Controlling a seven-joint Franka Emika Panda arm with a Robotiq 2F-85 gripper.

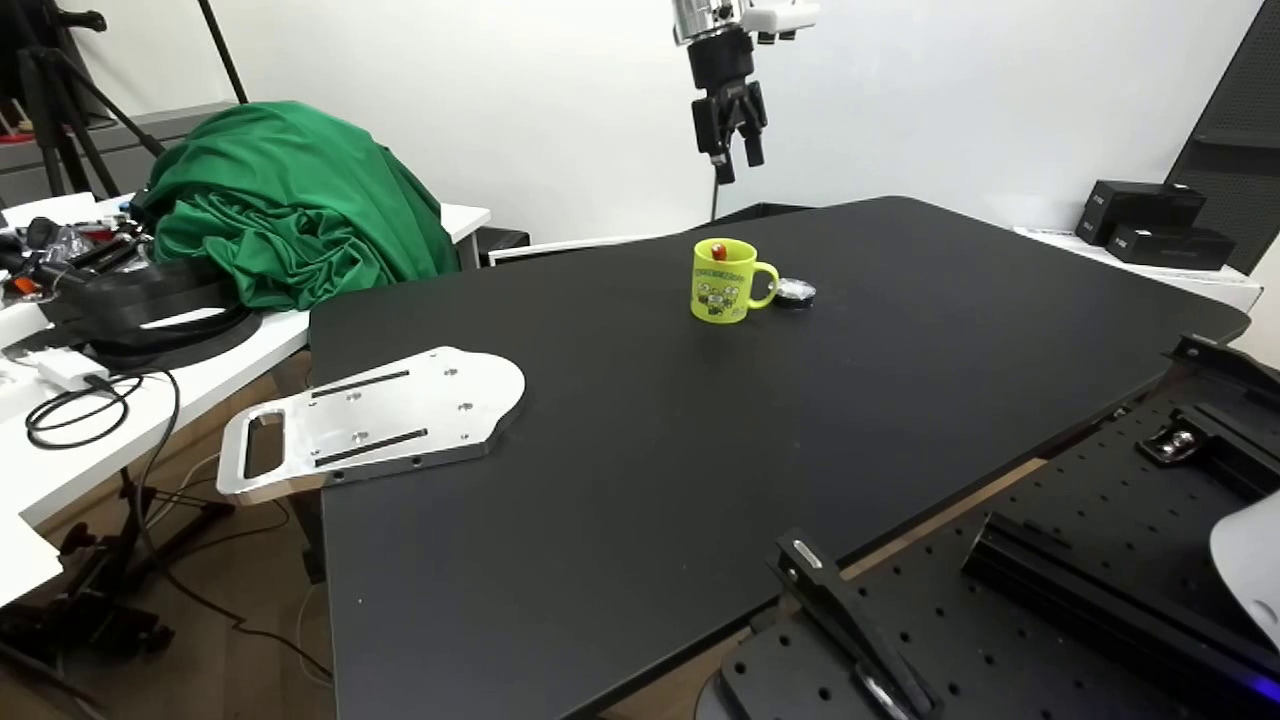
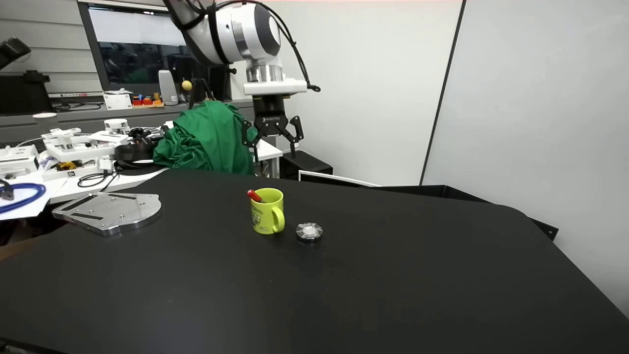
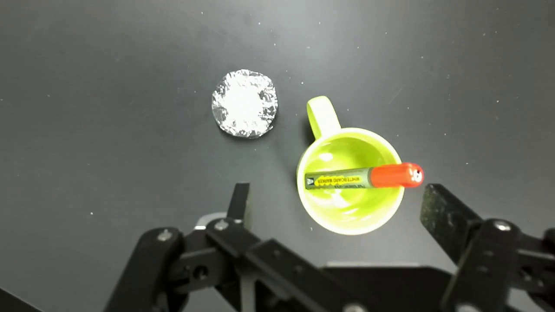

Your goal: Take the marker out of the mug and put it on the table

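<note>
The small yellow-green mug (image 1: 716, 296) stands upright on the black table (image 1: 600, 560). It also shows in an exterior view (image 2: 266, 220) and in the wrist view (image 3: 347, 216). A marker (image 3: 338, 178) with a grey body and red cap leans inside the mug, its cap over the rim. The red cap shows in both exterior views (image 1: 719, 252) (image 2: 254, 195). My gripper (image 2: 274, 152) is open and empty, pointing down, above the table and apart from the mug. In the wrist view its fingers (image 3: 337, 193) lie on either side of the mug.
A round black item with a shiny clear top (image 3: 245, 104) lies beside the mug's handle. A silver metal plate (image 1: 400, 410) lies at a table edge. A green cloth (image 1: 290, 200) covers part of a cluttered white table. A black perforated base (image 1: 940, 620) borders the table.
</note>
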